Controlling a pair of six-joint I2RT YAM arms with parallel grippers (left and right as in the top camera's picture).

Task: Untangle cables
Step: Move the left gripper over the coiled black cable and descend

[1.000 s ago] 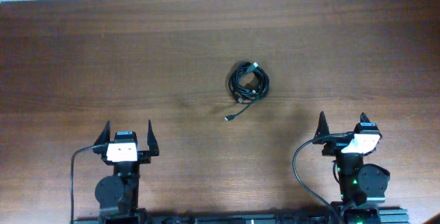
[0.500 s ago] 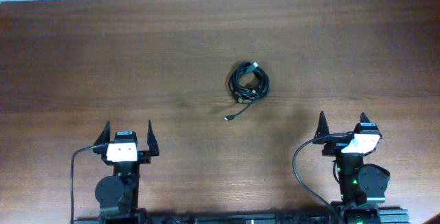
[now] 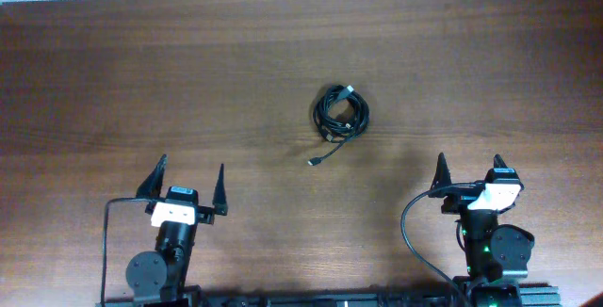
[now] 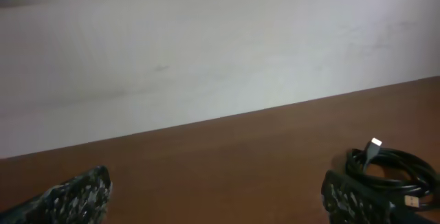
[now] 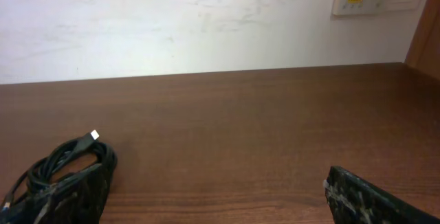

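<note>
change: the left gripper (image 3: 190, 166) has moved forward off its rest and turned a little toward the cables (image 3: 340, 114); the right gripper (image 3: 468, 159) has not stirred, and the bundle lies just as it did.
meaning: probably the opening reach, with no cord touched and nothing untangled yet.
left jaws: wide apart, empty.
right jaws: wide apart, empty.
cables: one small coiled bundle on the surface (image 3: 141, 72), ahead and to the right of the left jaws, ahead and to the left of the right jaws, well apart from both.
loose plug end (image 3: 316, 160): trails off the bundle on the side nearer the jaws.
hidden: each wrist view cuts the bundle at the frame edge, partly behind a fingertip.
unclear: how many cords there are, and where they cross or knot.
</note>
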